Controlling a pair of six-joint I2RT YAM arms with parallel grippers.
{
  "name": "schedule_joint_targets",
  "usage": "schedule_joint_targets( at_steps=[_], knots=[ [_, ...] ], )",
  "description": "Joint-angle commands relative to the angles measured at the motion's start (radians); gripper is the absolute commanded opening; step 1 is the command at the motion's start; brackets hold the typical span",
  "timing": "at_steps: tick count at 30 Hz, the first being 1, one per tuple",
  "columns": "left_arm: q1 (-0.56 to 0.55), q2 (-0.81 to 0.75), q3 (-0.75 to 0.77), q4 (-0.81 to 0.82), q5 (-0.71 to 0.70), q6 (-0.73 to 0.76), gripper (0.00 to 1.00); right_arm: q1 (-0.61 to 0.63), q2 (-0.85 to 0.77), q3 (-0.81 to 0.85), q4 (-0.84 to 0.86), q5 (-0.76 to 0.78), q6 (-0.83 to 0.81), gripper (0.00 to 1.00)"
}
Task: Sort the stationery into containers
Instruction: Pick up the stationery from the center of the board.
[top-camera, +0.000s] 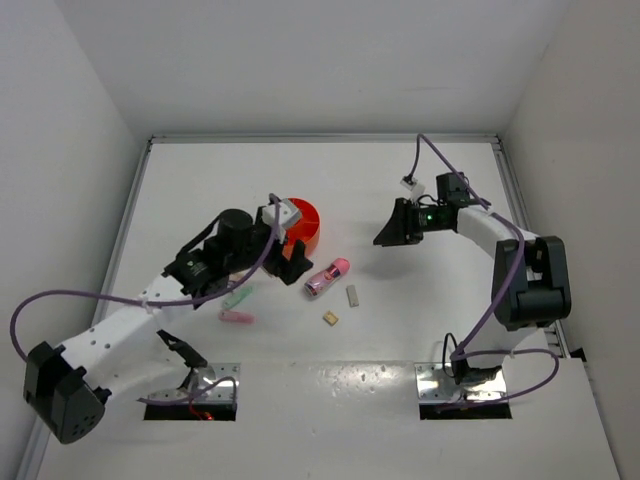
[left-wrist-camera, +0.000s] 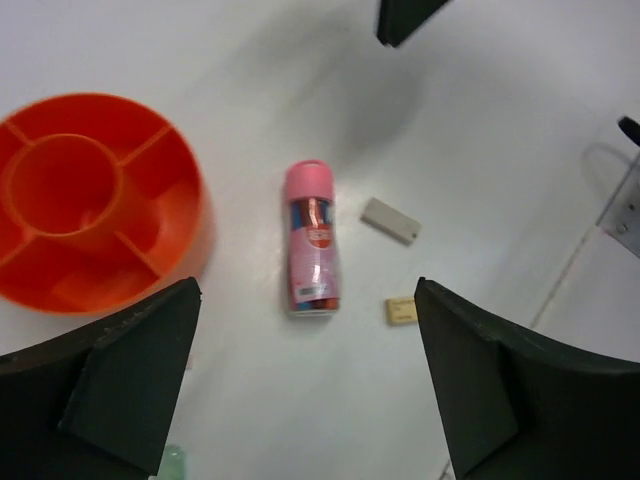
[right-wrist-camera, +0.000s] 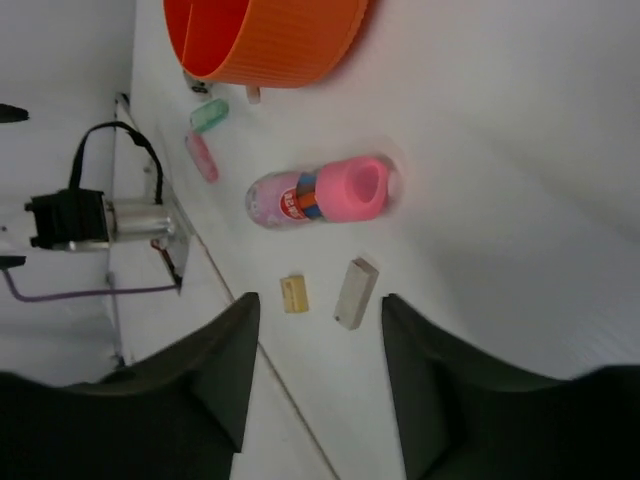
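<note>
The orange tub (top-camera: 305, 225) (left-wrist-camera: 90, 200) (right-wrist-camera: 265, 40), with a central cup and divided compartments, stands mid-table. A pink capsule (top-camera: 327, 277) (left-wrist-camera: 312, 240) (right-wrist-camera: 320, 192) lies just right of it. Two small beige blocks (top-camera: 352, 295) (top-camera: 331, 318) lie on the near side of the capsule. A mint stick (top-camera: 238, 298) (right-wrist-camera: 209, 115) and a pink stick (top-camera: 237, 317) (right-wrist-camera: 201, 157) lie left of the tub. My left gripper (top-camera: 290, 255) (left-wrist-camera: 308, 290) hovers beside the tub, open wide, empty, the capsule ahead of its fingers. My right gripper (top-camera: 395, 228) (right-wrist-camera: 320, 305) hangs right of the capsule, jaws apart, holding nothing.
Metal base plates (top-camera: 210, 385) (top-camera: 455, 385) with purple cables sit at the near edge. White walls close in the table on three sides. A motor with a cable (right-wrist-camera: 75, 220) shows at the table's edge.
</note>
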Motion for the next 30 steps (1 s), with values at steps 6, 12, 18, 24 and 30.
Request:
schedule_joint_targets(
  at_steps=[6,12,18,24,30],
  knots=[
    [-0.224,0.27,0.191,-0.006,-0.133,0.091,0.89,0.001,-0.17,0.027,0.111,0.198,0.031,0.78],
    [-0.276,0.587,0.408,-0.102,-0.186,0.177,0.42,-0.02,-0.293,0.038,0.101,0.369,0.004,0.6],
    [-0.287,0.81,0.547,-0.194,-0.259,0.169,0.64,-0.02,-0.346,0.038,0.088,0.443,-0.016,0.09],
    [-0.309,0.897,0.581,-0.194,-0.356,0.148,0.7,-0.02,-0.376,0.029,0.097,0.461,-0.025,0.26],
    [-0.309,0.933,0.581,-0.194,-0.403,0.137,0.7,-0.02,-0.376,0.029,0.098,0.472,-0.025,0.29]
  ],
)
